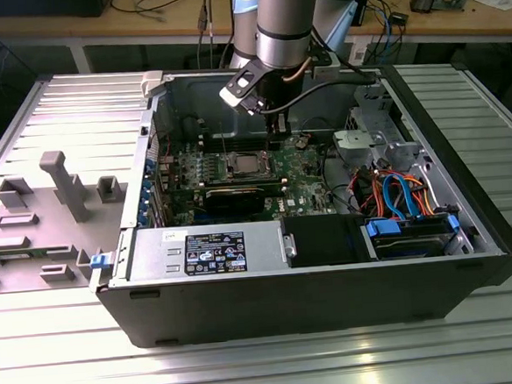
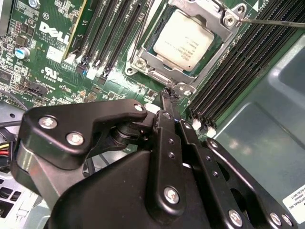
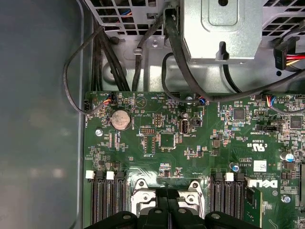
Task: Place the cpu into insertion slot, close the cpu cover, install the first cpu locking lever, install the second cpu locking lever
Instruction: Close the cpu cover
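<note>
Open computer case lies on its side on the ribbed metal tabletop. A grey plastic fixture tray sits beside it at the exterior view's left. The arm hangs down into the case from above. The hand is low over the green motherboard, just to the exterior view's right of the socket. In the second wrist view the cpu sits in the insertion slot, dull silver top up. The cpu cover lies flat around it. The hand's 2 fingers are pressed together, tips at the socket's edge; cannot tell whether they pinch anything. 1 thin lever rod runs from a corner of the cover out across the memory slots. In the first wrist view a coin battery sits on the board, with black cables past the board's edge.
</note>
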Motion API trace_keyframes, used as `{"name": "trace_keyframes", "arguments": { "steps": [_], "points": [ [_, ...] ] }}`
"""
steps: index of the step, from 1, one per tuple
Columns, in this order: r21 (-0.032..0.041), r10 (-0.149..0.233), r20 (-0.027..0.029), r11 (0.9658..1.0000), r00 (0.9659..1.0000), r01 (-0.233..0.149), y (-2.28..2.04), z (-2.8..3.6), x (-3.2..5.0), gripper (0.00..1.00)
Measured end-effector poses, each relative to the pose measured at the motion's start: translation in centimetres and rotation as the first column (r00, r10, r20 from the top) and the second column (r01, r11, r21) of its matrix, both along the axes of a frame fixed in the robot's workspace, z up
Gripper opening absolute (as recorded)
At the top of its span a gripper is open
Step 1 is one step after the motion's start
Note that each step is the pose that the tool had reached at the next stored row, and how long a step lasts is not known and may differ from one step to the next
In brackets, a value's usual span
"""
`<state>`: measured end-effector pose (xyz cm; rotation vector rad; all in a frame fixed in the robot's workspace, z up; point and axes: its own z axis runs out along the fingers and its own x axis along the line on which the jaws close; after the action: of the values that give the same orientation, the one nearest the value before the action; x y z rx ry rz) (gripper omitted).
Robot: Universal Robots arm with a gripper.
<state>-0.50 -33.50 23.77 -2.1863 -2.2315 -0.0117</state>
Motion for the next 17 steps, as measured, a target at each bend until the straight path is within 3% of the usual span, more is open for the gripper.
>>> {"name": "trace_keyframes", "arguments": {
  "steps": [17],
  "points": [
    [0.0, 0.003, -0.0001, 1.0, 1.0, -0.003, -0.05, -0.1, -0.42, 0.11]
  ]
}}
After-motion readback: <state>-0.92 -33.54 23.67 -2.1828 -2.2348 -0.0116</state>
